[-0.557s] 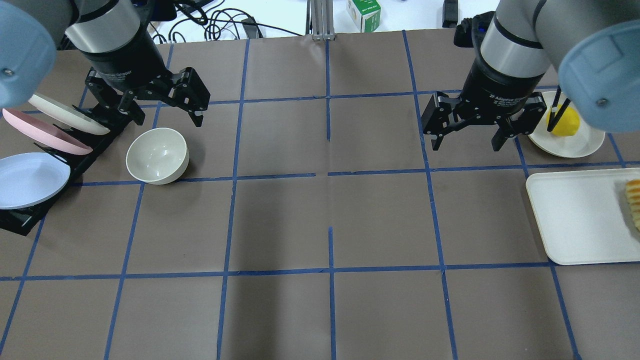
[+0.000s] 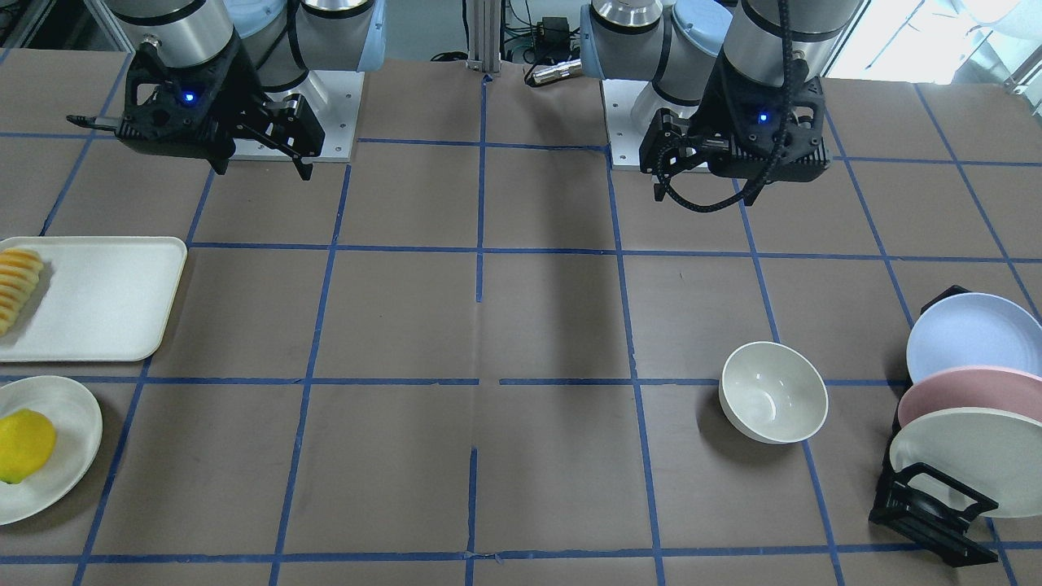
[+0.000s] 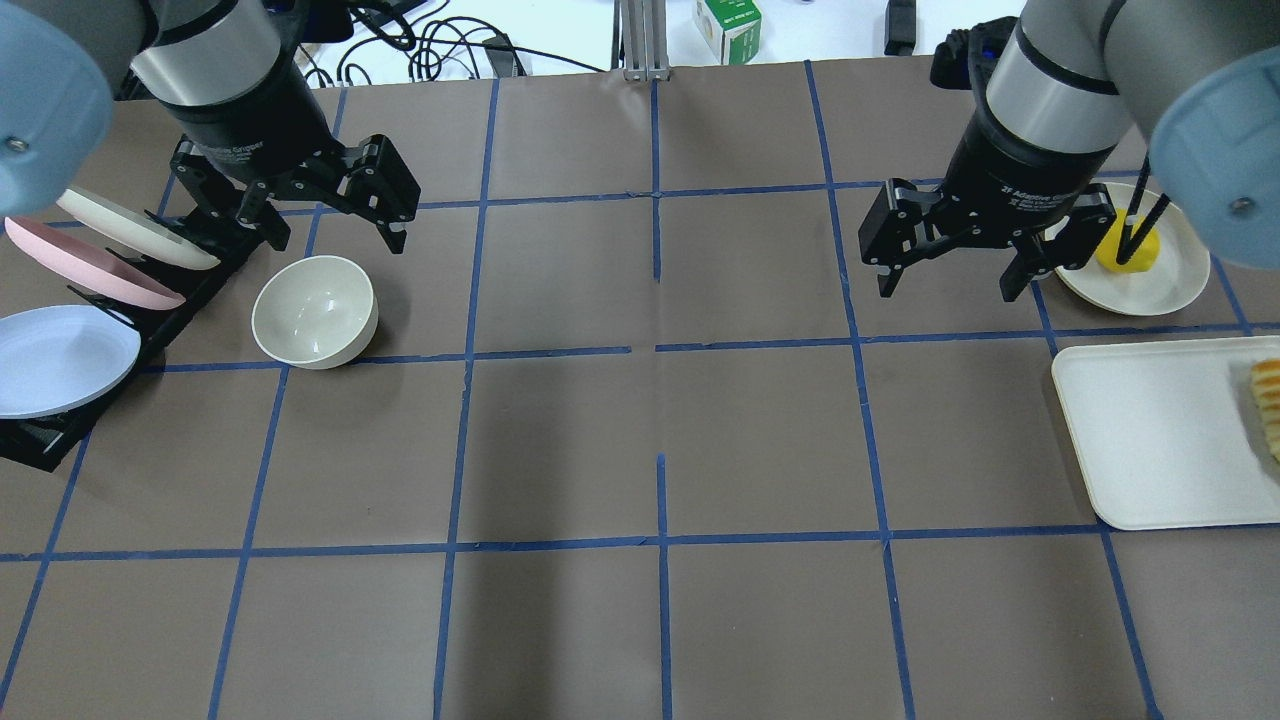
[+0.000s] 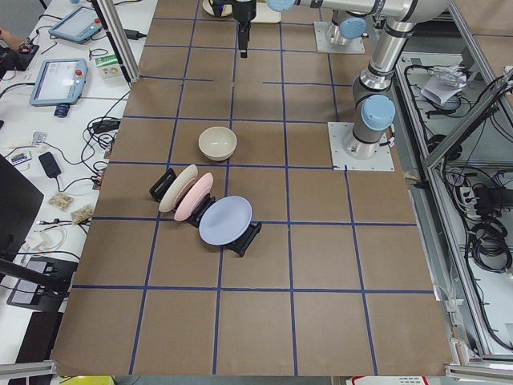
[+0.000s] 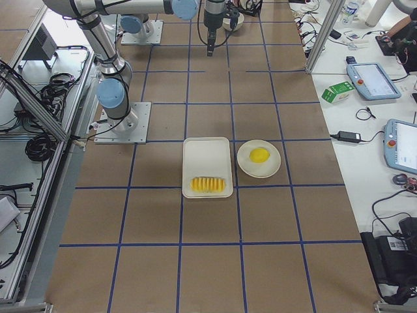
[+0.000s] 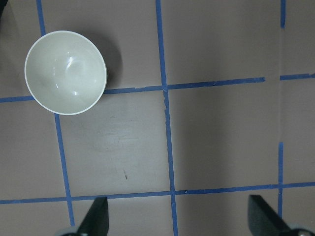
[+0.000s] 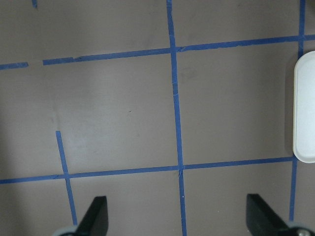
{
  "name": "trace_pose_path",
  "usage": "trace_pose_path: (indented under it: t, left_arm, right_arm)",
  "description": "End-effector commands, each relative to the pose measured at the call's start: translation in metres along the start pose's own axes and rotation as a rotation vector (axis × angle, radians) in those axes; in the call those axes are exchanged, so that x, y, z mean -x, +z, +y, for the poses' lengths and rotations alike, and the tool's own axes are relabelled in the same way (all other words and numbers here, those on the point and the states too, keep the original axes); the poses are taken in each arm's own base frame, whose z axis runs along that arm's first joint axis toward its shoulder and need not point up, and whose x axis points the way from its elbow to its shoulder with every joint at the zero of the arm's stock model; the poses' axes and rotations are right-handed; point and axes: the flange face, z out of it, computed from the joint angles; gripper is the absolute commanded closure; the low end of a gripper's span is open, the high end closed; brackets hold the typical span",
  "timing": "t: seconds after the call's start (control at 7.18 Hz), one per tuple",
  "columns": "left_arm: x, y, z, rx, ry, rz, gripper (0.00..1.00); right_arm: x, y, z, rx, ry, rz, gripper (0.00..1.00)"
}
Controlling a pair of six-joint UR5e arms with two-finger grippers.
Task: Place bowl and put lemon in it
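Note:
The off-white bowl (image 3: 315,312) stands upright and empty on the table's left side, next to the plate rack; it also shows in the front view (image 2: 773,392) and the left wrist view (image 6: 65,72). My left gripper (image 3: 335,238) hangs open and empty above and just behind it. The yellow lemon (image 3: 1128,245) lies on a cream plate (image 3: 1170,290) at the far right, partly behind a cable; it shows clearly in the front view (image 2: 24,446). My right gripper (image 3: 947,288) is open and empty, in the air to the left of that plate.
A black rack (image 3: 40,440) holds a cream, a pink and a blue plate (image 3: 55,360) at the left edge. A white tray (image 3: 1150,440) with a ridged piece of bread lies in front of the lemon's plate. Blue tape lines grid the brown table.
My right arm has shifted a little to the right, toward the lemon's plate. The left arm, the bowl and the lemon have not moved.

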Motion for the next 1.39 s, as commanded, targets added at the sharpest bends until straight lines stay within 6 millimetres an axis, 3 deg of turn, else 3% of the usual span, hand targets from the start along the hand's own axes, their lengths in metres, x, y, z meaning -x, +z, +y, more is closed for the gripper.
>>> trace_pose_path:
  t: [0.0,0.14,0.28,0.42,0.56,0.7,0.97,1.25]
  left_arm:
    - [0.011,0.005,-0.004,0.008,0.001,-0.001,0.00]
    - [0.029,0.019,-0.021,0.013,0.035,-0.002,0.00]
    - [0.066,0.068,-0.042,0.061,0.002,0.009,0.00]
    - [0.118,0.117,-0.064,0.013,-0.079,0.006,0.00]
    - [0.152,0.152,-0.073,0.021,-0.116,0.006,0.00]
    - [0.181,0.178,-0.079,0.048,-0.123,0.010,0.00]
    - [0.218,0.229,-0.096,0.047,-0.080,0.007,0.00]
    - [0.229,0.262,-0.103,0.079,-0.028,0.009,0.00]
  right_arm:
    - [-0.045,0.013,-0.029,0.025,0.066,-0.011,0.00]
    - [-0.078,0.012,-0.039,0.017,0.070,-0.015,0.00]
    - [-0.113,0.017,-0.059,-0.021,0.030,-0.008,0.00]
    - [-0.156,0.035,-0.089,-0.050,0.016,0.007,0.00]
    - [-0.206,0.060,-0.114,-0.051,0.000,-0.002,0.00]
    - [-0.236,0.079,-0.143,-0.090,-0.002,0.012,0.00]
    - [-0.252,0.121,-0.183,-0.155,-0.002,0.045,0.00]
    - [-0.278,0.135,-0.215,-0.167,-0.078,0.093,0.00]
